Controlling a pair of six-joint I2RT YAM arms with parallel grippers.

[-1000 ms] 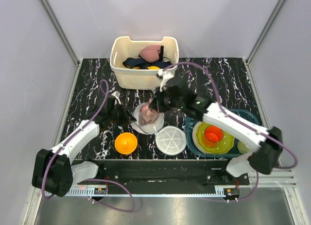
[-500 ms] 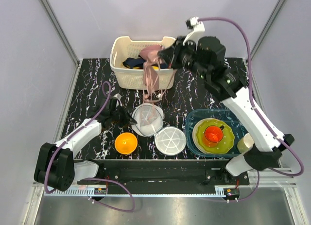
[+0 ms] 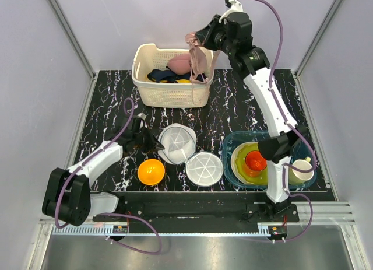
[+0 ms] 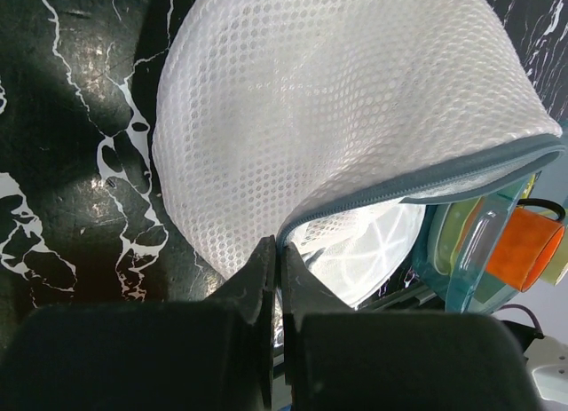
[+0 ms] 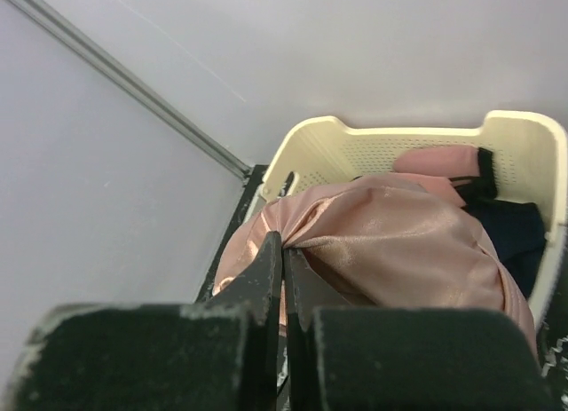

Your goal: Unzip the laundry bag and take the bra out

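Note:
The white mesh laundry bag (image 3: 176, 140) lies open on the black marble table, its second round half (image 3: 204, 168) flat beside it. My left gripper (image 3: 147, 143) is shut on the grey zip edge of the bag (image 4: 373, 136). My right gripper (image 3: 198, 41) is raised high over the cream basket (image 3: 169, 94) and is shut on the pinkish-beige bra (image 3: 198, 59), which hangs down from it. In the right wrist view the bra (image 5: 399, 251) bunches at my fingertips (image 5: 282, 242) above the basket (image 5: 373, 149).
The basket holds dark navy and yellow clothes (image 3: 166, 76) and another pink piece (image 3: 179, 63). An orange bowl (image 3: 151, 171) sits at the front left. A teal tray (image 3: 232, 165) at the right holds plates, an orange cup (image 3: 255, 161) and a pale cup (image 3: 302, 168).
My right gripper pulled the bra out of the mesh bag, then rose and swung back over the basket. The bag now lies empty. My left gripper stayed put on the bag's edge.

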